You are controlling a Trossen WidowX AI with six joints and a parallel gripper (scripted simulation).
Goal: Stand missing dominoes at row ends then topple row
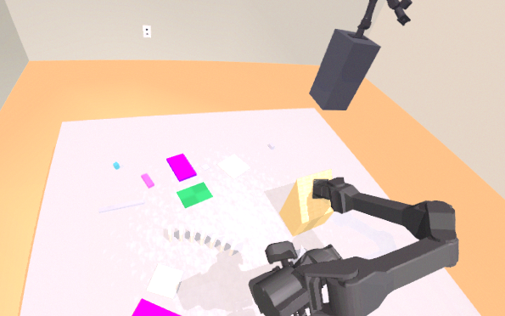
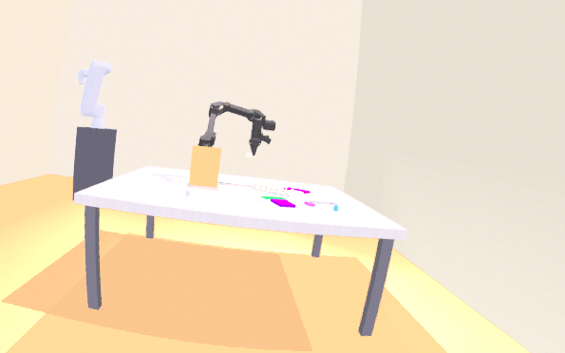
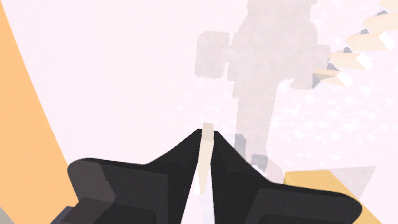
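Note:
Several pale dominoes stand upright in a curved row (image 1: 202, 239) (image 3: 351, 60) on the white table; the row (image 2: 273, 189) also shows small in the exterior view. My gripper (image 2: 254, 153) (image 3: 206, 134) is shut on a pale domino (image 3: 205, 152) (image 2: 250, 155), held between the fingertips well above the table. In the wrist view the row is up and to the right of the fingertips, apart from them. In the top view the fingertips are mostly hidden by the wrist. The held domino's exact tilt is hard to tell.
The yellow block (image 1: 293, 212) (image 2: 205, 167) under my arm's base is near the gripper. A magenta panel (image 1: 181, 166) (image 2: 283, 203), a green panel (image 1: 194, 194), white squares (image 1: 233, 166) (image 1: 165, 280), a pink block (image 1: 148, 180), a cyan piece (image 1: 116, 166) and a thin rod (image 1: 121, 207) lie around the row.

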